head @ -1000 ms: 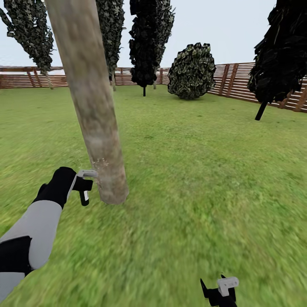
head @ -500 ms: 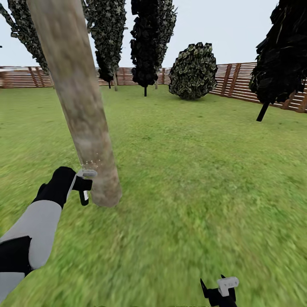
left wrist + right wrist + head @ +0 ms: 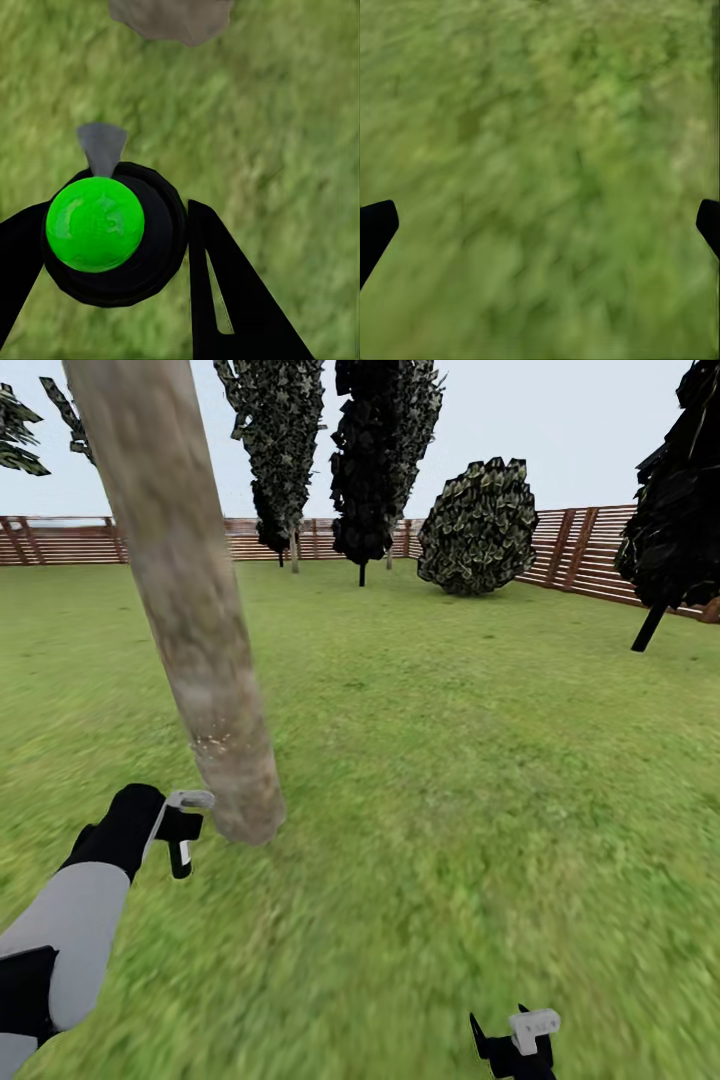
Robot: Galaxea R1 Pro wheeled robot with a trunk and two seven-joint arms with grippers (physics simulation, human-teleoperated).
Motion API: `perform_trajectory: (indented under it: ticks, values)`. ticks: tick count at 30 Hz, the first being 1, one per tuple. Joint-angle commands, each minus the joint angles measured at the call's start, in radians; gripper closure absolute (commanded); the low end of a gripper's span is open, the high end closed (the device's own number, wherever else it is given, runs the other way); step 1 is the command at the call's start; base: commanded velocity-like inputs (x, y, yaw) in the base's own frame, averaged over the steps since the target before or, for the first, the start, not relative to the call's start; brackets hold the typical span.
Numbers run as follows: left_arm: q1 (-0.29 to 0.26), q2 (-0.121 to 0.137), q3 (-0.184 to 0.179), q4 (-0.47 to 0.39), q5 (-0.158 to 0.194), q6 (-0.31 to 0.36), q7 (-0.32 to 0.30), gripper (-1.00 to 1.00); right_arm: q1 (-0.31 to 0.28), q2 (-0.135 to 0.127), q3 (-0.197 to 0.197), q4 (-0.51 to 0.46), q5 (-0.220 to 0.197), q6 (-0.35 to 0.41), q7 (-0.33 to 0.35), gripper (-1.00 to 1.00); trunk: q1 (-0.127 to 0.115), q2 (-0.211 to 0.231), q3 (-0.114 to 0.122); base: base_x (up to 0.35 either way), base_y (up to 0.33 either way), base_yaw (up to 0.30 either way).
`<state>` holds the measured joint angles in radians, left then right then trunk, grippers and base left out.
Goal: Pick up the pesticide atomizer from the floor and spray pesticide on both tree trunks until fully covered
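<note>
A thick, mottled beige tree trunk (image 3: 190, 610) leans across the head view's left, its foot in the grass (image 3: 450, 810). Pale specks (image 3: 210, 740) dot its lower part. My left gripper (image 3: 183, 830) hovers just left of the foot, a short gap away. The left wrist view shows it shut on the pesticide atomizer (image 3: 95, 223), a bright green dome in a black ring with a grey nozzle (image 3: 101, 146) pointing toward the trunk's foot (image 3: 172, 16). My right gripper (image 3: 515, 1045) hangs low at the bottom right, open (image 3: 540, 225) over bare grass.
A brown slat fence (image 3: 590, 550) rings the lawn at the back. Before it stand a green-grey tree (image 3: 280, 430), a near-black conifer (image 3: 380, 450), a round bush (image 3: 480, 530) and a dark tree (image 3: 680, 510) at the right.
The head view has swung slightly left, so the far trees and fence sit further right. My left gripper with the atomizer is lower in the picture. The right gripper has not moved.
</note>
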<state>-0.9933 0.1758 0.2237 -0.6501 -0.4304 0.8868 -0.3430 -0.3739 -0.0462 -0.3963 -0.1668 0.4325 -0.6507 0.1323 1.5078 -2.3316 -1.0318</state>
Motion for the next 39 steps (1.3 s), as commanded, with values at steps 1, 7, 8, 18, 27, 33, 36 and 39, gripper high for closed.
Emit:
perform_trajectory:
  ticks: [1,7,8,18,27,33,36,39]
  values:
    - [0.003,-0.002,0.004,0.0,-0.006,0.003,-0.01,1.0,-0.001,0.0,-0.009,0.001,0.002,-0.003,0.009,-1.0,0.0,0.0,-0.001,0.211,-0.22,0.001]
    - [0.046,-0.032,0.009,-0.001,-0.007,-0.017,-0.008,1.0,-0.001,0.0,-0.009,0.0,0.002,-0.003,0.009,-1.0,0.0,0.0,-0.001,0.243,-0.187,0.0]
    - [0.048,-0.013,0.012,-0.001,-0.007,-0.019,-0.007,1.0,-0.001,0.0,-0.009,0.0,0.002,-0.003,0.009,-1.0,0.0,0.0,-0.001,0.277,-0.149,0.0]
    - [0.133,0.012,0.019,0.0,-0.005,-0.028,-0.007,1.0,0.0,0.0,-0.009,0.0,0.002,-0.003,0.009,-1.0,0.0,0.0,-0.001,0.178,-0.091,0.086]
    - [0.207,0.005,0.065,-0.01,-0.003,-0.139,0.065,1.0,-0.001,0.0,-0.009,0.0,0.002,-0.003,0.009,-1.0,0.0,0.0,-0.001,0.001,-0.001,0.237]
    - [0.208,-0.01,0.083,-0.007,-0.005,-0.147,0.093,1.0,-0.001,0.0,-0.009,0.0,0.002,-0.003,0.009,-1.0,0.0,0.0,-0.001,0.0,0.0,0.03]
    - [0.212,-0.01,0.113,-0.002,-0.006,-0.156,0.097,1.0,-0.001,0.0,-0.009,0.0,0.002,-0.003,0.009,-1.0,0.0,0.0,-0.001,0.0,0.0,0.159]
    - [0.216,-0.015,0.12,-0.002,-0.005,-0.159,0.097,1.0,-0.001,0.0,-0.009,0.0,0.002,-0.003,0.009,-1.0,0.0,0.0,-0.001,0.0,0.0,0.255]
